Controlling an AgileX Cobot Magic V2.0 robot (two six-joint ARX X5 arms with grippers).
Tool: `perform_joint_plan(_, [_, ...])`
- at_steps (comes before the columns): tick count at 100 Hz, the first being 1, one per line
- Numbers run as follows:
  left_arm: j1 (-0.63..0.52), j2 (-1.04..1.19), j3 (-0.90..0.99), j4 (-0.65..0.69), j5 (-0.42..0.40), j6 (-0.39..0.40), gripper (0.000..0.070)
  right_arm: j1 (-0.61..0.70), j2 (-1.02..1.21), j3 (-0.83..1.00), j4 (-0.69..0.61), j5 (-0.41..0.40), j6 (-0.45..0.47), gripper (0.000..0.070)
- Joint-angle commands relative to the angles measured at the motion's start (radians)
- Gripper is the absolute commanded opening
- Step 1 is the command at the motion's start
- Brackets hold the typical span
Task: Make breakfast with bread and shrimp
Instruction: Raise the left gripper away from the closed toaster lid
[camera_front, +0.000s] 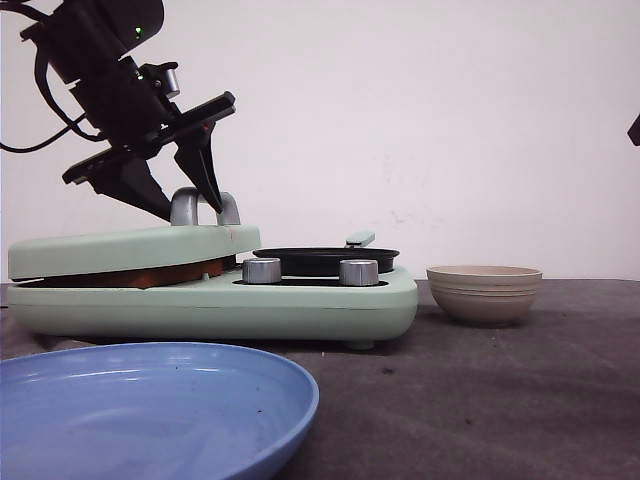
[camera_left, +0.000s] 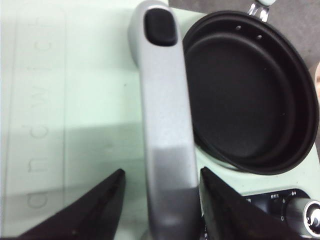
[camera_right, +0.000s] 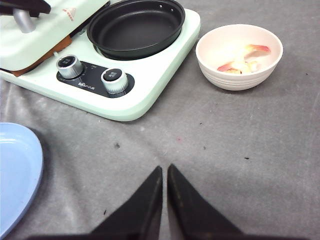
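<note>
Two silver knobs (camera_front: 310, 271) are seen in the front view on the mint-green sandwich maker (camera_front: 215, 300), whose lid (camera_front: 130, 249) is lowered over a brown edge, possibly the bread (camera_front: 140, 276). The left gripper (camera_front: 184, 203) is held spread, its fingers straddling the lid's grey handle (camera_front: 204, 207). A black pan (camera_front: 325, 260) sits on the appliance, a beige ribbed bowl (camera_front: 484, 291) stands to its right, and a blue plate (camera_front: 150, 410) lies nearest the camera.

In the left wrist view, the handle (camera_left: 165, 130) is shown between the two dark fingertips (camera_left: 95, 212), without clear contact, beside the empty pan (camera_left: 250, 95).

In the right wrist view, the right gripper (camera_right: 164, 192) is seen pressed together above the grey tabletop (camera_right: 235, 150). The shrimp (camera_right: 242, 59) are lying in the bowl (camera_right: 239, 56), well apart from it.
</note>
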Motion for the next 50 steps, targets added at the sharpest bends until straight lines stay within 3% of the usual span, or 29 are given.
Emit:
perform_joint_plan(1, [0.000,0.011,0.032,-0.008,-0.006,0.020,0.0286,0.007,0.003,0.002,0.005,0.002,0.011,0.0007])
perform_joint_plan(22, [0.006,-0.072,0.093,-0.013,-0.012,0.072,0.0284,0.007,0.003,0.002,0.006,0.002,0.011,0.0007])
perform_joint_plan(50, [0.030,-0.249,0.105,-0.021,-0.106,0.187,0.0284,0.007,0.003,0.003,0.008,0.001,0.013,0.0008])
